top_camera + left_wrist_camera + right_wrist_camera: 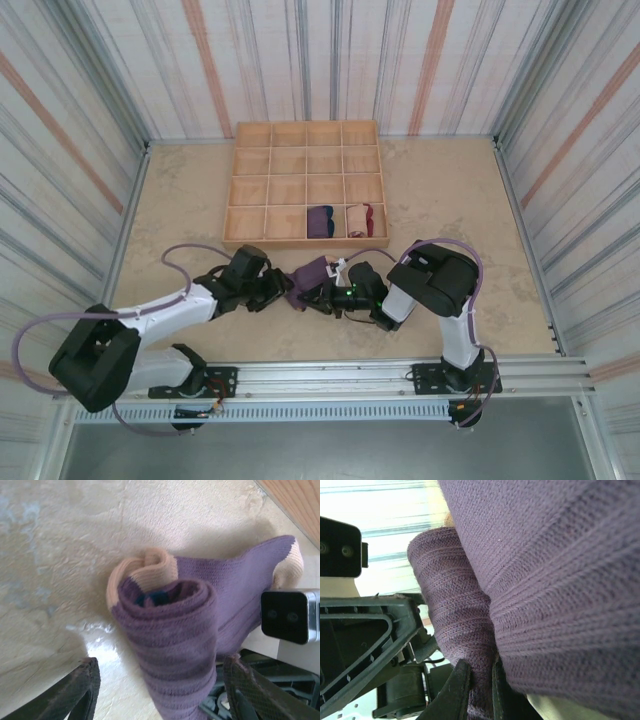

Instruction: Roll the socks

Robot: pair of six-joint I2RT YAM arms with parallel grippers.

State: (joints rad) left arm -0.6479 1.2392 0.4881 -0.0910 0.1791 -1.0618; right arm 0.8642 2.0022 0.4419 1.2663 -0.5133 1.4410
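Right claw [479, 674] pinched shut on the dark purple knitted sock with tan toe [172, 612].
My left claw [162, 662] straddles its rolled end, jaws apart.

purple sock [200, 610]: roll end cut off at bottom, left wrist view. overhead, left gripper [283, 290] + right gripper [328, 293] cover parts of it. dark sock [320, 221], cream sock [359, 220] beyond it: detail too small.
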